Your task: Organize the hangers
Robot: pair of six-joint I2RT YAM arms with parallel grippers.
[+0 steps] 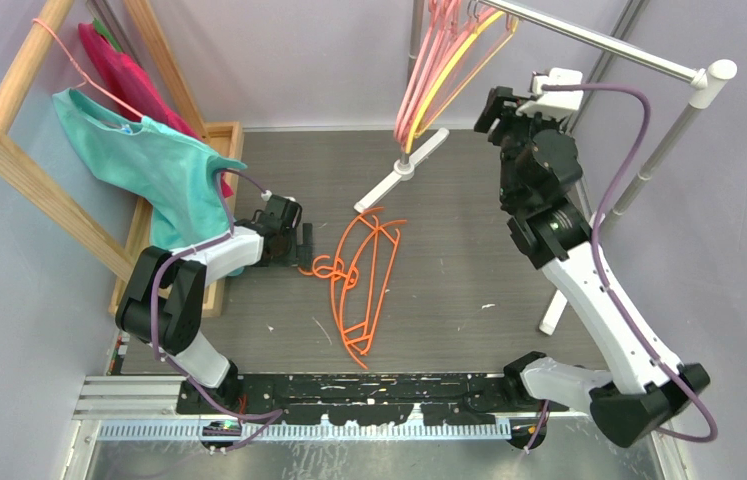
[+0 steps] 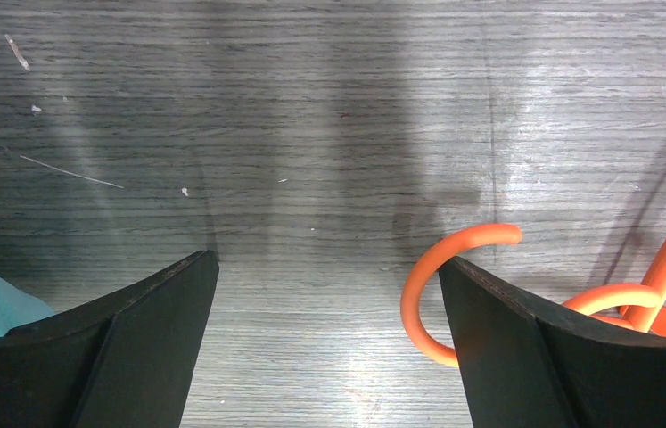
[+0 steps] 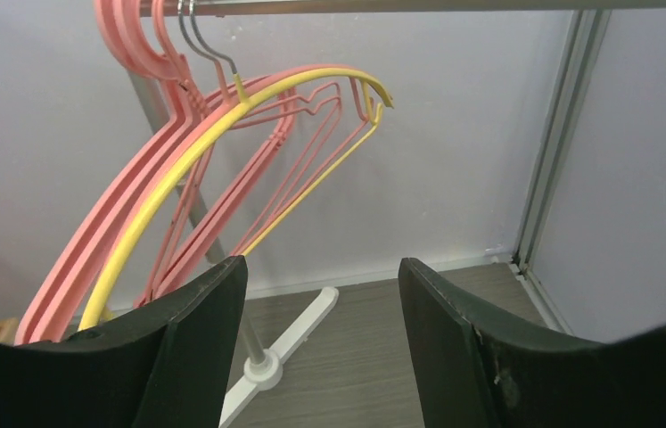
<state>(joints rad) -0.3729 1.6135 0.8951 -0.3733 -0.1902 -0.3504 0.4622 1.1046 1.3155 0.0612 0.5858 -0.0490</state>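
Note:
Several orange hangers lie tangled on the dark table, hooks toward the left. My left gripper is open and low on the table just left of them; in its wrist view one orange hook curls against the inner side of the right finger. Several pink hangers and one yellow hanger hang on the metal rail. My right gripper is raised, open and empty, just right of the hung hangers.
A wooden rack at the left holds a pink hanger draped with teal cloth and a red cloth. The rail's white foot rests on the table at the back; a second leg stands at the right.

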